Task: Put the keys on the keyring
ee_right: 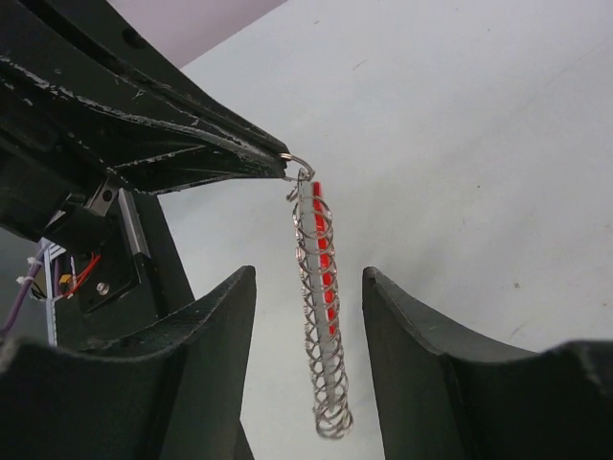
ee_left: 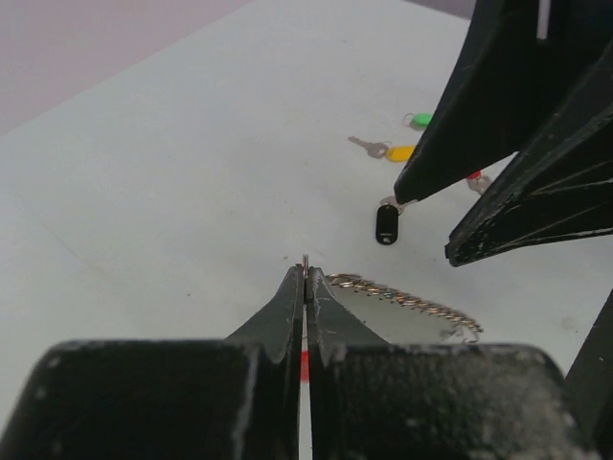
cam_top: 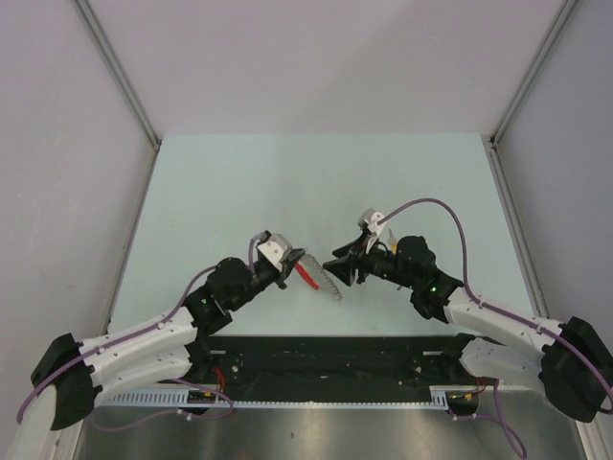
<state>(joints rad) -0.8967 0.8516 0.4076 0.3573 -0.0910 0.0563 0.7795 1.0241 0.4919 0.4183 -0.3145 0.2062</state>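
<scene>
The left fingers [ee_left: 285, 309] are pressed tight together. Right at their tip they pinch one little metal ring at the end of the keyring [ee_right: 322, 316]. The left wrist view shows this pinch from behind, with the silver row of rings running off to the right. Of the red part it shows only a tiny bit, low down between the fingers.

The right wrist view shows the keyring from its thin side. There you can see the red part inside the silver rings. The keyring runs from the left tip down in front of the right fingers [ee_right: 218, 359]. The right fingers are spread apart, both short of the keyring, and they do not touch it.

The left wrist view shows the small things lying on the bench [ee_left: 163, 163]. The black key [ee_left: 387, 223] is nearest and looks close to the tip of one right finger, but I cannot tell if they touch. The yellow key [ee_left: 400, 152] and the green key [ee_left: 420, 120] lie farther back. The red key [ee_left: 474, 177] peeks out between the two right fingers and is mostly hidden. None of the four is on the keyring.

The top view shows both arms reaching toward each other over the middle of the bench, with the keyring between their tips. From up there the yellow key can be made out.
</scene>
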